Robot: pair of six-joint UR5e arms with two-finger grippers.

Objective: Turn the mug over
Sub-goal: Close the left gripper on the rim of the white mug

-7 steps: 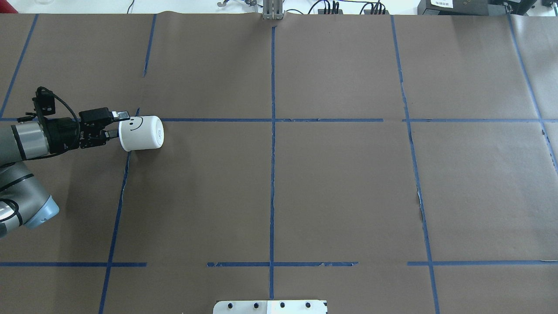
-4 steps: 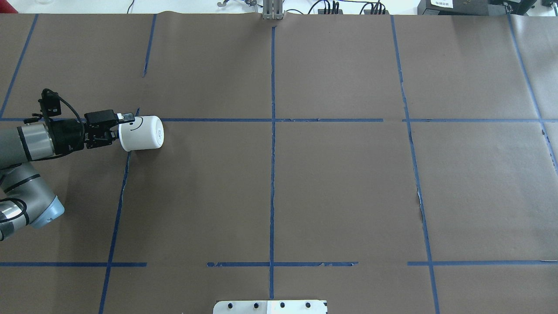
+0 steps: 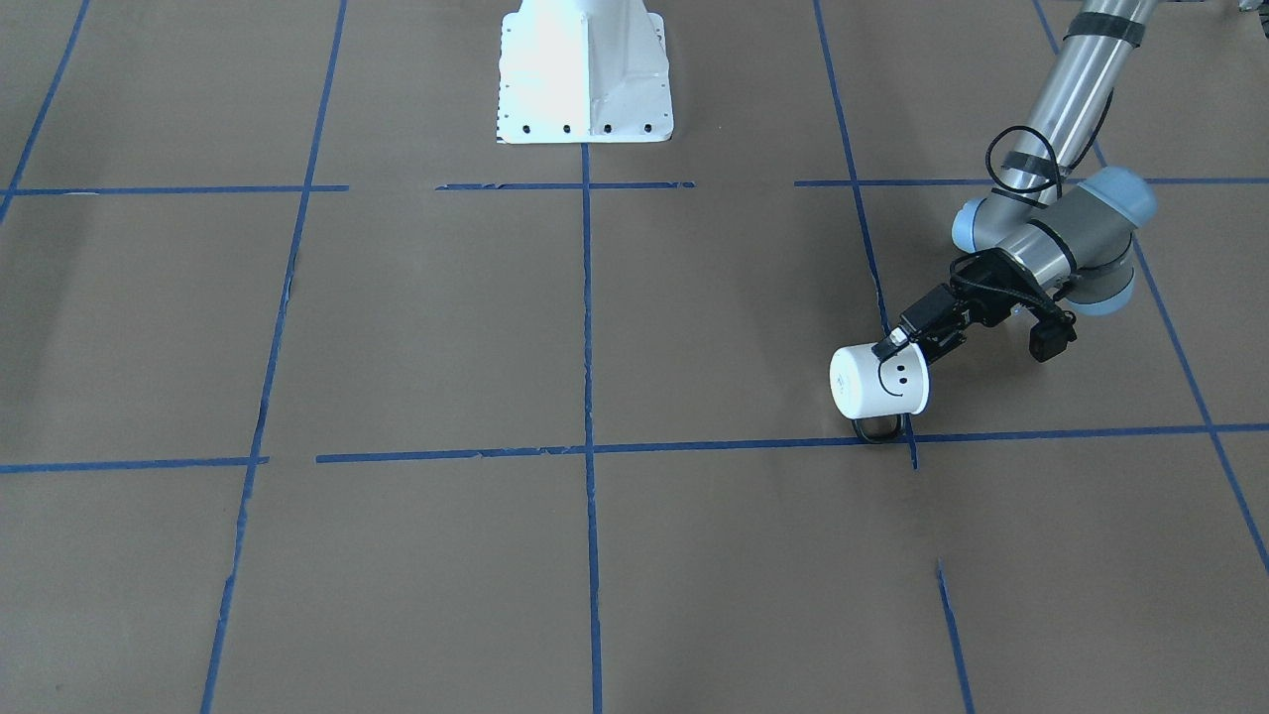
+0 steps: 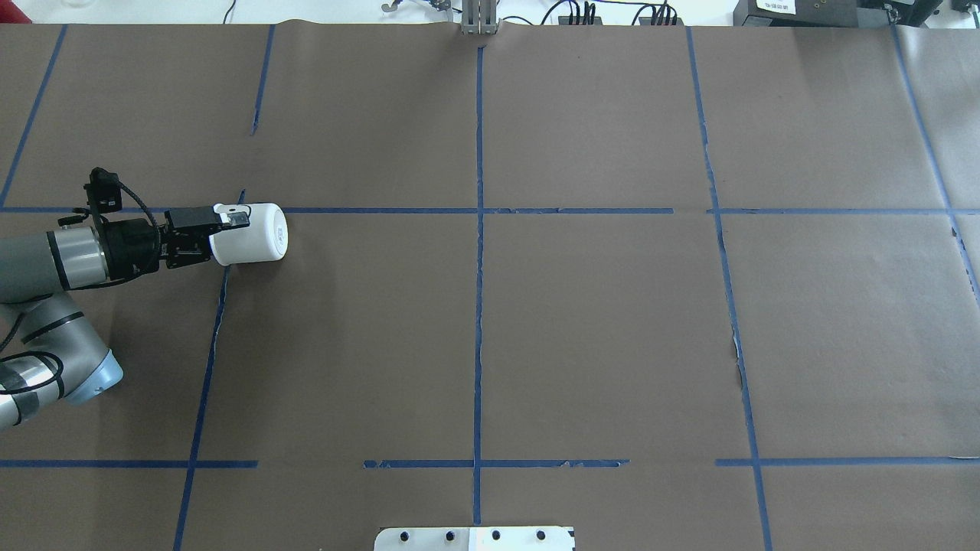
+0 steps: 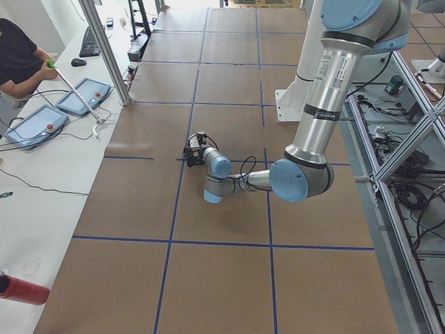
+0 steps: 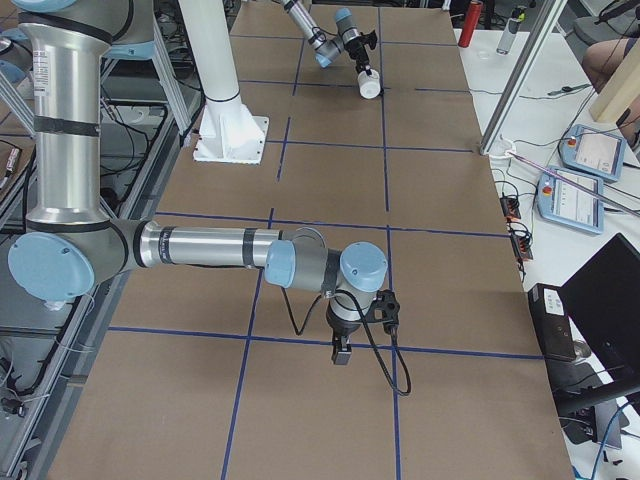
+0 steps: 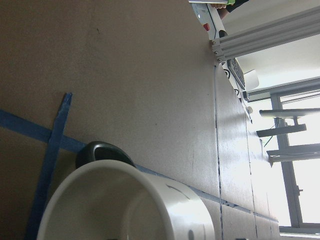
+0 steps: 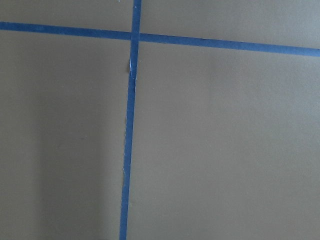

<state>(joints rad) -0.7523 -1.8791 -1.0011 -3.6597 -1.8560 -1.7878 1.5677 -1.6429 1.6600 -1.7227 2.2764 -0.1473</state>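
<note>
Mug (image 3: pixel 880 381) lies sideways on the worktop (image 3: pixel 694 327), mouth facing the left end effector (image 3: pixel 892 349), whose fingers straddle its rim; whether they pinch it cannot be told.

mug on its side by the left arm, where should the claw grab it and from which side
Take the mug by its rim wall at the open mouth, one finger inside and one outside on top, coming from where the left claw is. It lies on its side with the mouth facing that claw, and the handle is low against the table, likely awkward to reach.
</note>
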